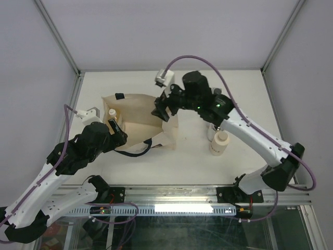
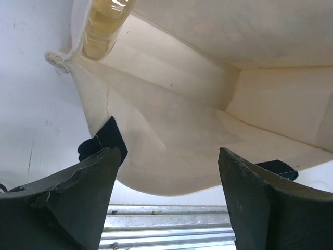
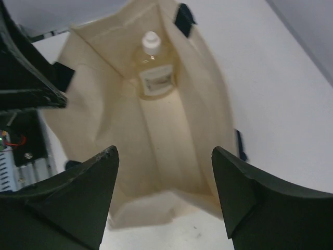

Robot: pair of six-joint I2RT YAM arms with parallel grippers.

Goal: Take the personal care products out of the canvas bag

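Note:
The beige canvas bag (image 1: 136,115) lies left of the table's middle, its navy handles (image 1: 139,148) trailing toward me. The clear amber-liquid bottle (image 3: 153,72) with a white cap stands inside it at the left end. It also shows in the left wrist view (image 2: 103,26) and the top view (image 1: 112,113). My left gripper (image 1: 117,131) is open at the bag's left edge, the bag's rim (image 2: 171,177) between its fingers. My right gripper (image 1: 158,109) is open and empty at the bag's right end. The cream cylindrical bottle (image 1: 219,143) stands on the table, right of the bag. The other two bottles are hidden.
A pale object (image 1: 210,130) stands just behind the cream bottle, mostly hidden by my right arm. White walls and metal frame posts enclose the table (image 1: 244,94). A metal rail (image 1: 171,197) runs along the near edge.

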